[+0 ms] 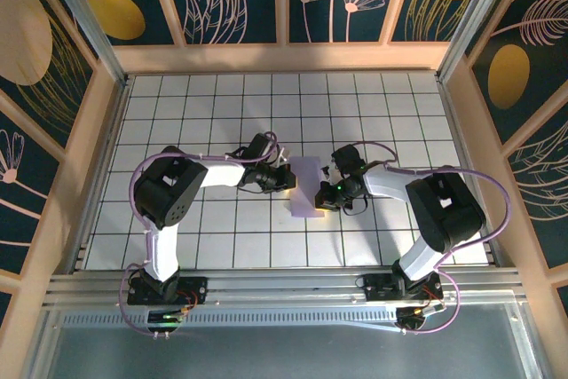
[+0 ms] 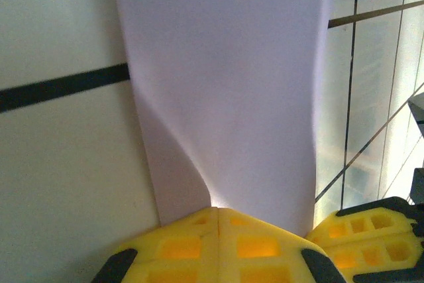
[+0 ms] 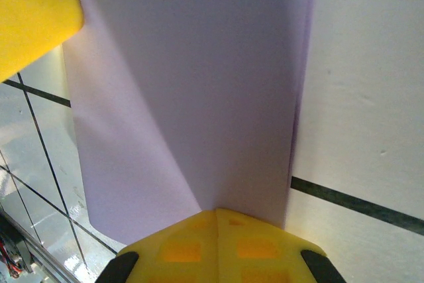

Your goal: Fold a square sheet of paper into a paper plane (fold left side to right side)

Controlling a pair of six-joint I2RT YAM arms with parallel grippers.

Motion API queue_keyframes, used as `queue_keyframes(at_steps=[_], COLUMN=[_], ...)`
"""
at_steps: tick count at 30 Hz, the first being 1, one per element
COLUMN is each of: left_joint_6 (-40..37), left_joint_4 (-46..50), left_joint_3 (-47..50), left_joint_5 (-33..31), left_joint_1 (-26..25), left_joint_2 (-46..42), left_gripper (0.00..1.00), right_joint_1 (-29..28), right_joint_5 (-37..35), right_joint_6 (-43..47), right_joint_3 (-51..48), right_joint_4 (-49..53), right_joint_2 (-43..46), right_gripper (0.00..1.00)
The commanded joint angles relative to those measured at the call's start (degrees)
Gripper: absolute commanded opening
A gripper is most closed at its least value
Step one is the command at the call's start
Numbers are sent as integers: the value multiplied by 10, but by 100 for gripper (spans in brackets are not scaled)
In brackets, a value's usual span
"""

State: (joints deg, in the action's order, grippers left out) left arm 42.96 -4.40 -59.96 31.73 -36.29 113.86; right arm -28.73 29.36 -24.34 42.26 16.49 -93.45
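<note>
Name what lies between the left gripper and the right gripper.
The lavender sheet of paper spans from left gripper to right gripper, pressed down by both; the top view shows it.

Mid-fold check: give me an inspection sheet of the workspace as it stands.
Surface: white grid-tiled table, no marks seen.
Job's things: lavender paper at centre, bent over into a narrow strip.
Clutter: nothing seen.
Claws: left claw shut, pressing on the paper from its side; right claw shut, pressing on it from the other side.
Cables: purple cables loop along both arms, clear of the paper.
Surroundings: wood-framed walls with dark floral panels.
</note>
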Motion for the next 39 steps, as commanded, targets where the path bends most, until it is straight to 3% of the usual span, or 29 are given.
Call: queue_keyframes(at_steps=[1,16,21,30,39], left_joint_6=[-5,-30,-34,-25,-13], left_joint_4=[15,33,16,-37,-40], left_joint_3=[-15,-76,-59,-8,-51], left_joint_5=[-53,-71,-70,8,-8], left_joint_1=[28,76,78,16,3], left_joint_2=[22,54,18,-37,20], left_gripper=[3,3,2,1,2], right_joint_1=[0,0,0,-1,-1], right_joint_5=[-134,-131,-129,-130,-131], right_joint_6=[11,9,7,5,6], right_joint_3=[-31,-36,-34,-31,-27], right_joint_4=[60,54,54,55,57], right_joint_2=[-46,-44,-40,-41,-43], right_gripper=[0,0,0,0,0])
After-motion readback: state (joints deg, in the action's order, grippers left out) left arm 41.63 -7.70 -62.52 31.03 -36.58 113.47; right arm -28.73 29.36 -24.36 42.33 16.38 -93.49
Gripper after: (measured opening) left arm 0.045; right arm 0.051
